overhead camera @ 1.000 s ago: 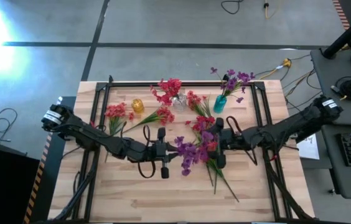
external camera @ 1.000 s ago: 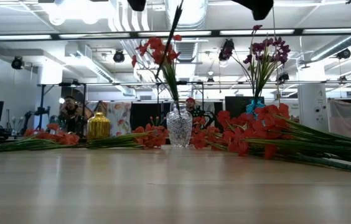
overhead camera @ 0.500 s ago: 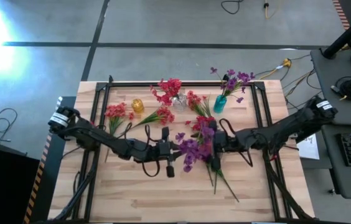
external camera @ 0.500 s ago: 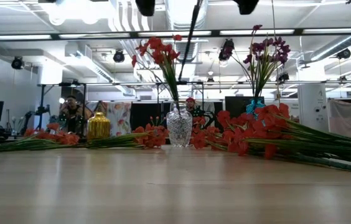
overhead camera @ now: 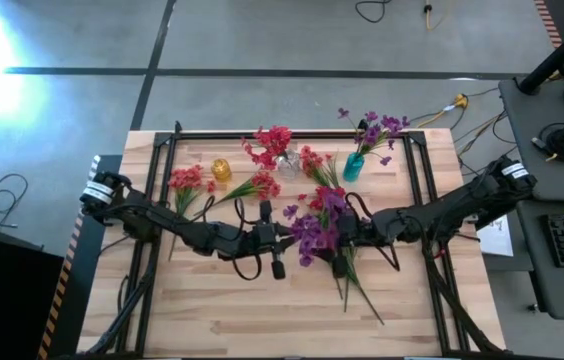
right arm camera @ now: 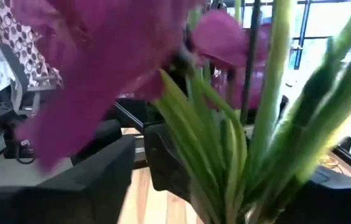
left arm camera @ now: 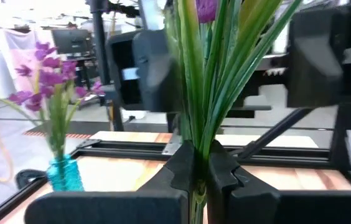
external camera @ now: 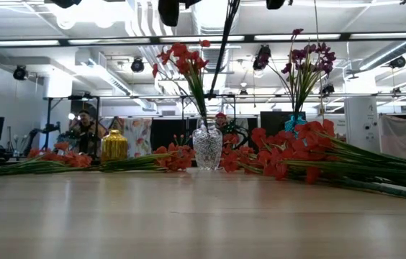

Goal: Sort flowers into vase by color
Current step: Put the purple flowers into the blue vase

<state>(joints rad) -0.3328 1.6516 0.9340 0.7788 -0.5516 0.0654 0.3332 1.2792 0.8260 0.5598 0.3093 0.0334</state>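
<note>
Centrally, purple sprig (overhead camera: 307, 236) pinched in left gripper (left arm camera: 195, 177), mid-table

Purple flowers (overhead camera: 311, 233) aloft, red flowers (overhead camera: 262, 184) scattered.

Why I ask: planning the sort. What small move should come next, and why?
Probably close the right gripper on the purple sprigs, then let the left release them, before carrying them to the teal vase, which already holds purple blossoms: the left end effector is shut on their green stems, and the right end effector is closing around them.
</note>
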